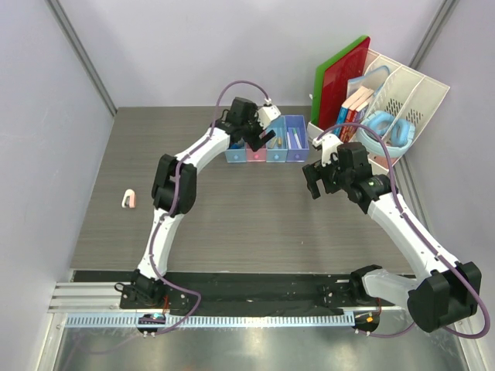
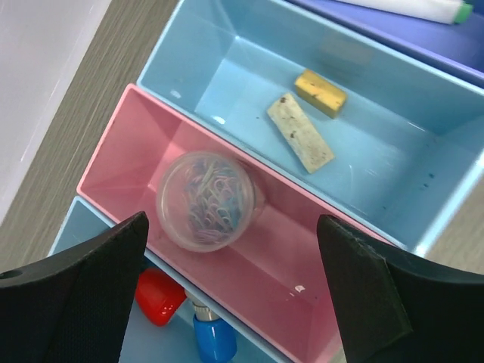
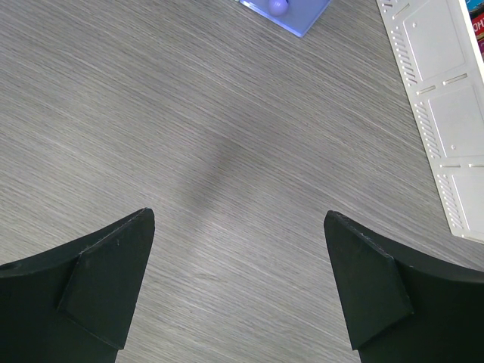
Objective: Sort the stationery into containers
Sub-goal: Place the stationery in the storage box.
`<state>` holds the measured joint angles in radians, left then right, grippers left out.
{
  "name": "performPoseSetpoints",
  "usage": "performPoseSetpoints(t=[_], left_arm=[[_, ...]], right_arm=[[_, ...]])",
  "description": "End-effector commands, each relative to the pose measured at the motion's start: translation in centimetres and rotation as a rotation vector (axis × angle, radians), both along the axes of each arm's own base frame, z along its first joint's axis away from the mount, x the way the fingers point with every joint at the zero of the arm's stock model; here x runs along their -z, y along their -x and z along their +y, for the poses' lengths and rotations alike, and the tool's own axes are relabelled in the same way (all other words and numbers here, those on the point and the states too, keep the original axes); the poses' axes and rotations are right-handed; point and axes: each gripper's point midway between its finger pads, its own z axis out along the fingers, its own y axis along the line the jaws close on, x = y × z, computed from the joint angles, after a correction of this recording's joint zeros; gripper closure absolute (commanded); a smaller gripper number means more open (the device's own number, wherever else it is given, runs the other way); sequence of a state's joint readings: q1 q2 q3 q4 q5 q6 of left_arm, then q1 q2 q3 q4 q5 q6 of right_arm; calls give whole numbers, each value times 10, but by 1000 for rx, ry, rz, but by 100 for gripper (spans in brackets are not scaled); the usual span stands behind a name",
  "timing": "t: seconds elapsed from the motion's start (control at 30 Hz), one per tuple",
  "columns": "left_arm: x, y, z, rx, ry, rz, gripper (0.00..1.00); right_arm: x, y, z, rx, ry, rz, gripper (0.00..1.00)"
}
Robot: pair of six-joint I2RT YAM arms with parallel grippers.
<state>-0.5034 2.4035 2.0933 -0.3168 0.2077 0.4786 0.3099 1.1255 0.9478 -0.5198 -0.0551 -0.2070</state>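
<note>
Stationery [image 2: 204, 200] mostly lay in trays [image 2: 189, 76]; one pinkish roll [image 1: 128, 199] sat on the tabletop [image 1: 232, 216]. Left claw [image 2: 231, 227] and right claw [image 3: 238, 219] stood spread, empty.

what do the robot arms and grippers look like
The left arm and right arm have white links and black joints, each trailing a purple cable. The left gripper and right gripper each have two matte black, wedge-shaped fingers.
</note>
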Motion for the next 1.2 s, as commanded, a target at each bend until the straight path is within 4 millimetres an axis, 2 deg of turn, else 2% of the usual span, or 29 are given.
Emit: performPoseSetpoints(t=[0.0,0.17,0.37,0.4,0.67,0.77,0.83,0.87,0.93,1.03,1.13,1.17], left_arm=[[-28,27,-10,136,-20,-5,9],[-24,27,-2,175,-101,-21,11],[-1,9,5,159,-188,-44,12],[-4,5,4,152,-184,-62,13],[12,-13,8,99,-223,-101,15],[8,-22,13,40,-221,-144,16],[-2,-31,15,-6,-203,-199,17],[1,-31,16,-14,-201,-203,18],[-11,-37,17,-51,-172,-238,21],[-20,-36,15,-68,-138,-238,22],[-29,-25,12,-49,-101,-206,22],[-27,-19,13,-43,-102,-182,22]], right_arm=[[-10,-3,3,-2,-27,-34,0],[-9,-3,4,-2,-31,-31,0],[-8,-2,4,-2,-34,-30,0],[-9,-2,3,-2,-32,-32,0],[-6,-3,2,1,-27,-27,0],[-5,-4,4,-3,-28,-25,0],[-3,-4,4,-5,-27,-23,0],[-2,-5,5,-7,-27,-19,0],[-2,-6,5,-6,-24,-19,0],[0,-8,5,-10,-20,-12,0],[1,-11,6,-17,-11,-11,0],[1,-12,6,-19,-8,-12,0]])
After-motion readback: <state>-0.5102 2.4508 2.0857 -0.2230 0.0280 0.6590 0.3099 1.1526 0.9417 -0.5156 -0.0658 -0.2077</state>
